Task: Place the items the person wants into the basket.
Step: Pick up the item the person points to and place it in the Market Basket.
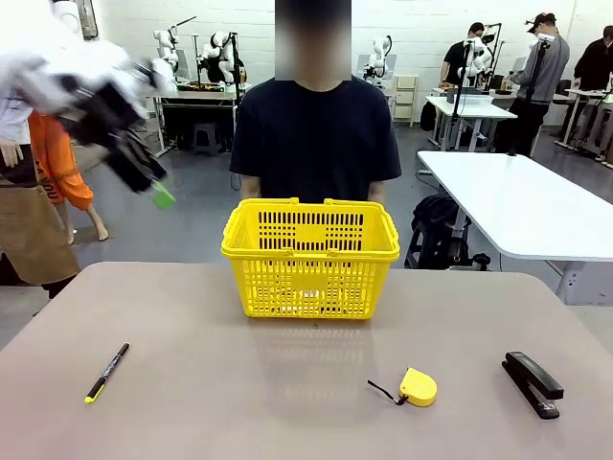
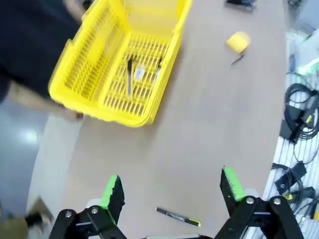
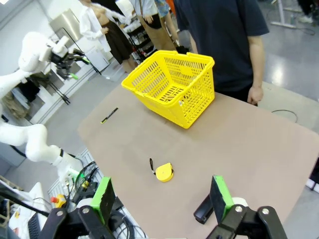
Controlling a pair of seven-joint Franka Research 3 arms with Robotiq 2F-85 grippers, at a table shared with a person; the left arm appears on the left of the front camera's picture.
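The yellow basket (image 1: 308, 253) stands mid-table in front of the person (image 1: 316, 134), whose arms hang down. In the left wrist view, blurred small items lie on the floor of the basket (image 2: 82, 69), among them a dark slim one (image 2: 129, 77) and a pale one (image 2: 158, 72). A thin black pen with a yellow end (image 1: 107, 372) lies at the near left of the table. My left gripper (image 1: 153, 187), motion-blurred, hangs high above the table's left side. It is open and empty (image 2: 170, 188), with the pen (image 2: 178, 217) below it. My right gripper (image 3: 161, 198) is open and empty over the near right corner.
A yellow tape measure (image 1: 417, 386) lies near the front right, with a black stapler (image 1: 533, 383) further right. Both also show in the right wrist view, the tape measure (image 3: 163, 172) and the stapler (image 3: 203, 209). Bare tabletop lies between the pen and the basket.
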